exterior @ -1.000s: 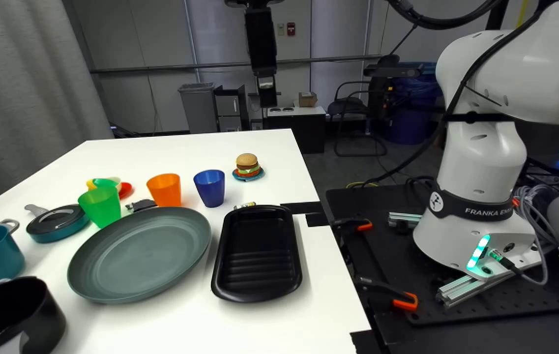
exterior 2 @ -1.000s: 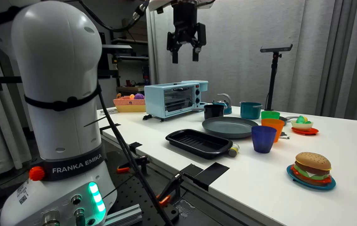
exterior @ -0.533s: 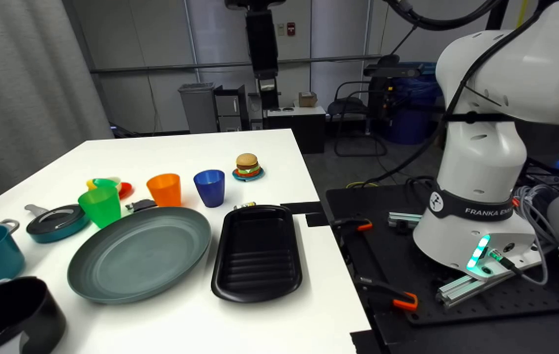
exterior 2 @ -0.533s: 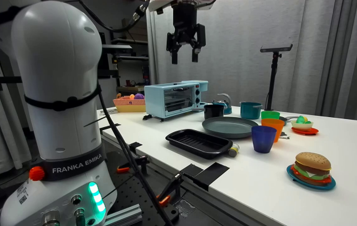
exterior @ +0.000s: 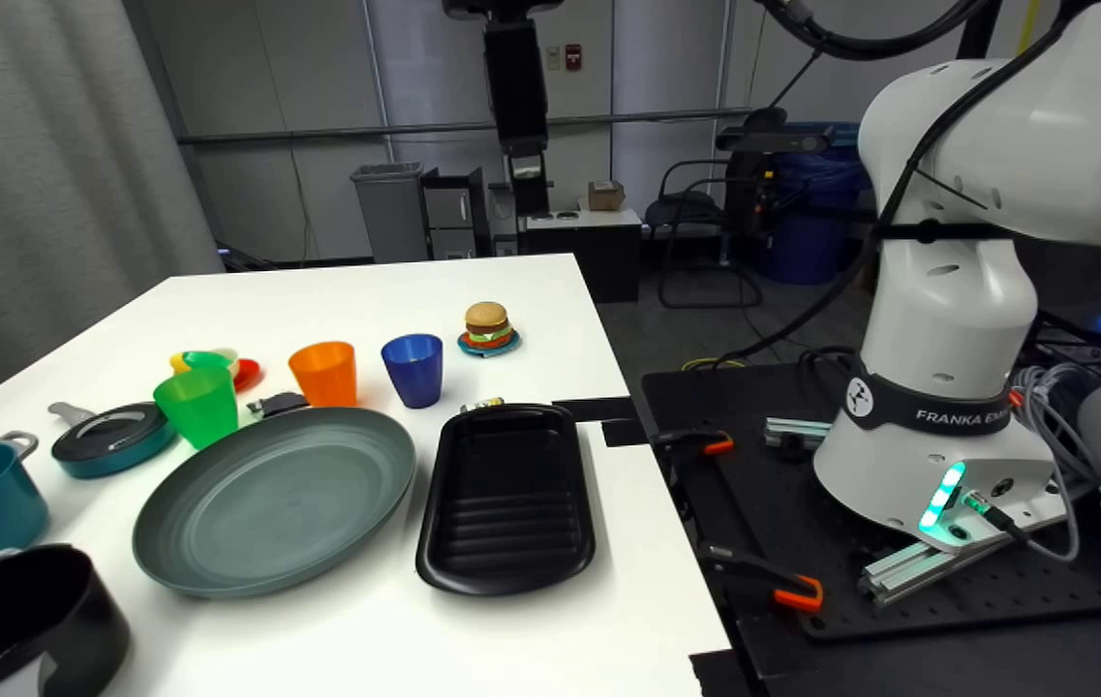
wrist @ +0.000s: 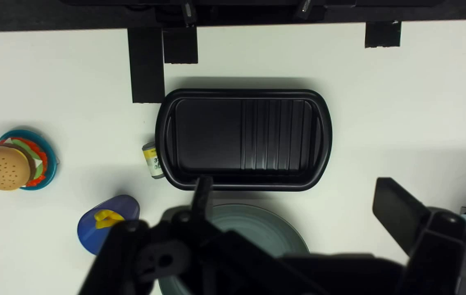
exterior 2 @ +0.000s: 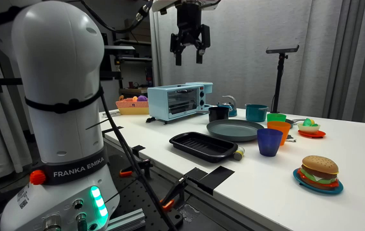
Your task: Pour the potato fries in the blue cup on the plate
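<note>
Wrist view | short yellow potato fries (wrist: 107,218) sat inside the small dark-blue plastic cup (wrist: 91,235), near the large round teal-grey plate (wrist: 253,223) | black two-fingered gripper (exterior 2: 188,61), in an exterior view, hung above plate height, spread wide, empty | no fries plated; grasp, carry, pour apparently remained

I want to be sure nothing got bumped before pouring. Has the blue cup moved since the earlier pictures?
No. In both exterior views the blue cup stands where it stood a second ago, with no shift either way against the black tape.
</note>
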Controlling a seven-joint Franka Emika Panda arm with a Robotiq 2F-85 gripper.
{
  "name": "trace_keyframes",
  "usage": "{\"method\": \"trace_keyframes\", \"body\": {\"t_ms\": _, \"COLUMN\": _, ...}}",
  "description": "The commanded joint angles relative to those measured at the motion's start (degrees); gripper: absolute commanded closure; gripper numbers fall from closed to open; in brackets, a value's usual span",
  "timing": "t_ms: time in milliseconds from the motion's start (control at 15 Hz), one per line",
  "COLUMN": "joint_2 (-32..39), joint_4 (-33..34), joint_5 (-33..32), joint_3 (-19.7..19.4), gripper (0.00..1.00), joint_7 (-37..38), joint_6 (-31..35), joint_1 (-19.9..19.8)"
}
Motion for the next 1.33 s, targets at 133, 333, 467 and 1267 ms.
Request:
{"method": "trace_keyframes", "body": {"t_ms": 133, "joint_2": 0.02, "joint_4": 0.10, "joint_5": 0.11, "joint_3": 0.19, "gripper": 0.00, "joint_7": -0.08, "joint_6": -0.12, "joint_1": -0.20}}
{"method": "trace_keyframes", "body": {"t_ms": 333, "joint_2": 0.02, "joint_4": 0.10, "joint_5": 0.11, "joint_3": 0.19, "gripper": 0.00, "joint_7": -0.08, "joint_6": -0.12, "joint_1": -0.20}}
{"method": "trace_keyframes", "body": {"t_ms": 467, "joint_2": 0.02, "joint_4": 0.10, "joint_5": 0.11, "joint_3": 0.19, "gripper": 0.00, "joint_7": -0.08, "joint_6": -0.12, "joint_1": -0.20}}
{"method": "trace_keyframes", "body": {"t_ms": 1267, "joint_2": 2.66, "joint_4": 0.26, "joint_5": -5.79, "joint_3": -0.60, "gripper": 0.00, "joint_7": 0.34, "joint_6": 2.54, "joint_1": -2.69}}
